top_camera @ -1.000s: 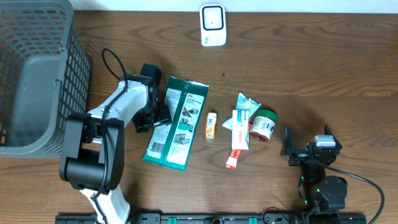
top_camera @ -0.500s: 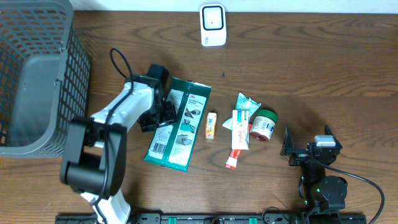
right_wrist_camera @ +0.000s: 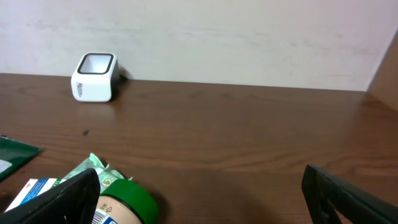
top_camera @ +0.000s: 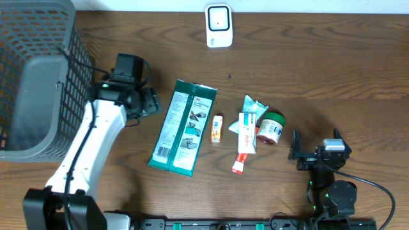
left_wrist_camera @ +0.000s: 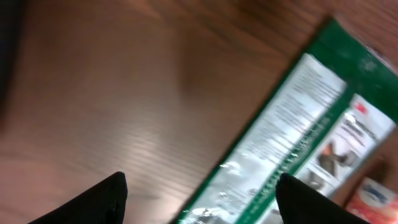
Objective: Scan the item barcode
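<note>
- Left end effector [top_camera: 147, 102]: fingers apart, holding nothing, above the counter [top_camera: 332, 70].
- Green pack [top_camera: 184, 128]: lies flat just right of it, not touching.
- White scanner [top_camera: 218, 25]: stands at the far edge.
- Right end effector [top_camera: 315, 152]: fingers wide apart, holding nothing.

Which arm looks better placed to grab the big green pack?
Left. Its open gripper hovers right beside the green pack, while the right gripper sits far off on the opposite side.
</note>
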You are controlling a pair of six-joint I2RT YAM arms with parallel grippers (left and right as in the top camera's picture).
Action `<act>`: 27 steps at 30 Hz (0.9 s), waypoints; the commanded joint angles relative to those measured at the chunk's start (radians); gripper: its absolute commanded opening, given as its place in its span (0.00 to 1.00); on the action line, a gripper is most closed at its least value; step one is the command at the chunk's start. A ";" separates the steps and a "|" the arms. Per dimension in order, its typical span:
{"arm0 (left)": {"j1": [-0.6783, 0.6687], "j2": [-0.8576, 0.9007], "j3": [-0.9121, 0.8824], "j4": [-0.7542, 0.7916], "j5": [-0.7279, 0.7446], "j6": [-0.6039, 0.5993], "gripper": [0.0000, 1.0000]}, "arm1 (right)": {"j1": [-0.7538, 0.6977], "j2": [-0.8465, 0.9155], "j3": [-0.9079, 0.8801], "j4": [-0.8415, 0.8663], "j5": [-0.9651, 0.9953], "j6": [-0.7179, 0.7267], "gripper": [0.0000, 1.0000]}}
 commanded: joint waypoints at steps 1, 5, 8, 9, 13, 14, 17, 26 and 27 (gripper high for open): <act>0.079 -0.016 0.000 -0.052 -0.048 -0.002 0.78 | 0.002 -0.002 -0.002 -0.004 0.000 -0.005 0.99; 0.148 -0.016 0.000 -0.117 -0.048 -0.002 0.78 | 0.002 -0.002 -0.002 -0.004 -0.001 -0.005 0.99; 0.191 -0.016 0.000 -0.135 -0.056 0.002 0.78 | 0.002 -0.002 -0.002 -0.004 0.000 -0.005 0.99; 0.205 -0.016 0.000 -0.138 -0.055 0.001 0.78 | 0.002 -0.002 -0.002 -0.004 -0.001 -0.005 0.99; 0.229 -0.016 0.000 -0.156 -0.069 0.024 0.78 | 0.002 -0.002 -0.002 -0.004 -0.001 -0.005 0.99; 0.235 -0.016 0.000 -0.165 -0.097 0.024 0.78 | 0.002 -0.002 -0.002 -0.004 -0.001 -0.005 0.99; 0.259 -0.016 0.000 -0.180 -0.182 0.017 0.78 | 0.002 -0.002 -0.002 -0.004 -0.001 -0.005 0.99; 0.311 -0.016 0.000 -0.183 -0.119 -0.005 0.78 | 0.002 -0.002 -0.002 -0.004 0.000 -0.005 0.99; 0.308 -0.016 0.000 -0.183 -0.086 0.008 0.78 | 0.002 -0.002 -0.002 -0.004 -0.001 -0.005 0.99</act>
